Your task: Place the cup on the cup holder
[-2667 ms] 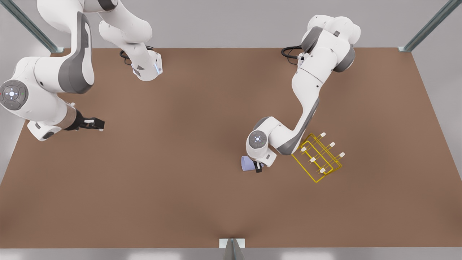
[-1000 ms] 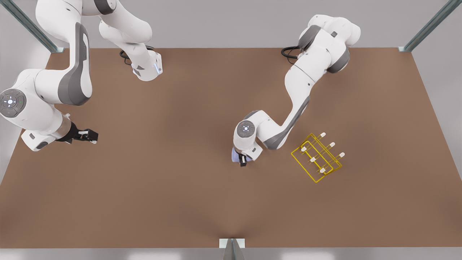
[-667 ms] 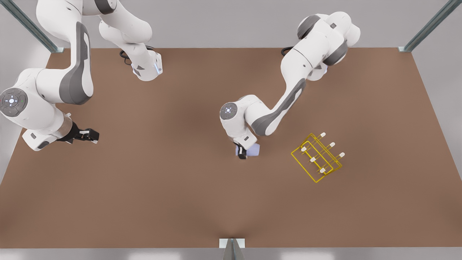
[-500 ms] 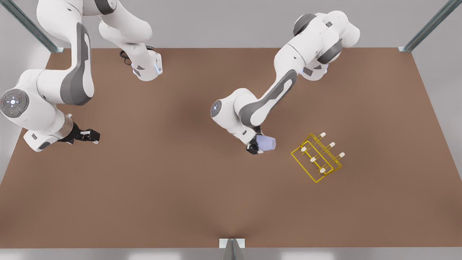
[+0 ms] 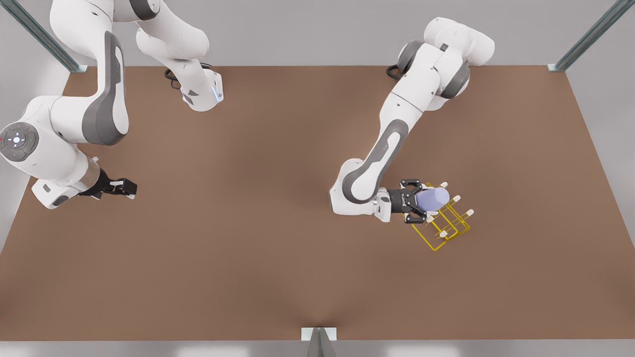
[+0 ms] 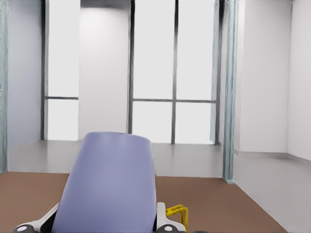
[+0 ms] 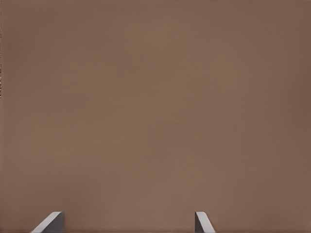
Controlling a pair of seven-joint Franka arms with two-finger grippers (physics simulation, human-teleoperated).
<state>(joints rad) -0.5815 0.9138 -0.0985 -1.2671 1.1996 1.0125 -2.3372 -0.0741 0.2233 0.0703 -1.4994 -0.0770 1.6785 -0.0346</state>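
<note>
Nearest the front view's camera, bare brown worktop (image 5: 248,277). Farther in, toward the front view's right, the yellow wire cup holder (image 5: 441,225) standing on the worktop, its white-capped pegs pointing up and toward the right. Over the holder's far-left part, the left gripper (image 5: 421,200), reaching in sideways from the front view's left, fingers (image 5: 412,185) clamped on the cup (image 5: 432,198). Cup held upside down, closed base facing up, hanging above the pegs; contact with any peg impossible to tell. In the left wrist view, the lavender-blue cup (image 6: 109,182) sitting between two pale fingertips (image 6: 161,221), a bit of yellow wire (image 6: 177,212) just beside it, and behind that a pale wall with tall windows.

At much the same depth on the front view's left, well apart from the holder, the right gripper (image 5: 126,187) low over the worktop and waiting, holding nothing. In the right wrist view, two grey fingertips (image 7: 51,222) spread apart over plain brown worktop (image 7: 155,107).

Farthest back, both white arm bases at the worktop's rear edge, with a grey wall beyond.
</note>
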